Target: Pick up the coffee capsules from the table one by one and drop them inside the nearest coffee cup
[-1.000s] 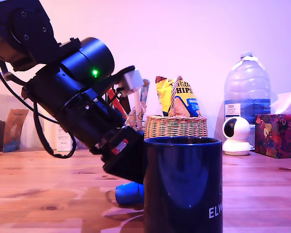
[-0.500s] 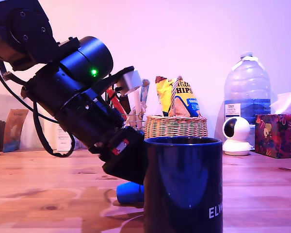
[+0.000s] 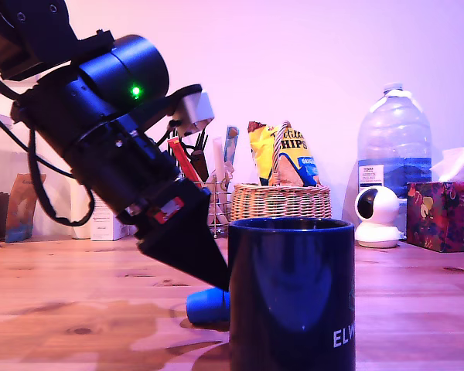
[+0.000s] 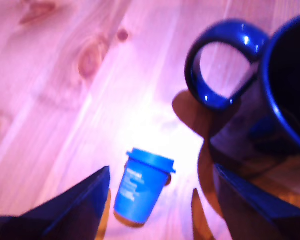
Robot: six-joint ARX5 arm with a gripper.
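At the exterior view's left, the black arm [image 3: 93,147] slants down from the upper corner toward the bench [image 3: 62,309], a green light glowing on its housing. Its pincer [image 3: 205,270] points down and to the right, the tips low over the wood and partly hidden behind the mug. In the wrist view the pincer [image 4: 160,200] is spread wide, released and holding nothing: two dark fingers [image 4: 65,210] stand apart with the blue coffee capsule [image 4: 140,190] between them, touching neither.

The capsule [image 3: 209,305] lies on its side on the bench, just to the left of the coffee cup [image 3: 290,297] and a little farther back, its right end hidden behind the cup. The wrist view shows pale print on its side and its wider rim turned toward the cup's handle [image 4: 220,65].

The dark navy cup stands upright nearest the exterior camera, white letters "ELV" low on its side. I cannot tell whether anything lies inside.

Farther back, moving right, stand a wicker basket [image 3: 281,202] holding snack bags [image 3: 286,158], a large clear water bottle [image 3: 394,151], a small white camera [image 3: 375,216], and a patterned tissue box [image 3: 442,212].
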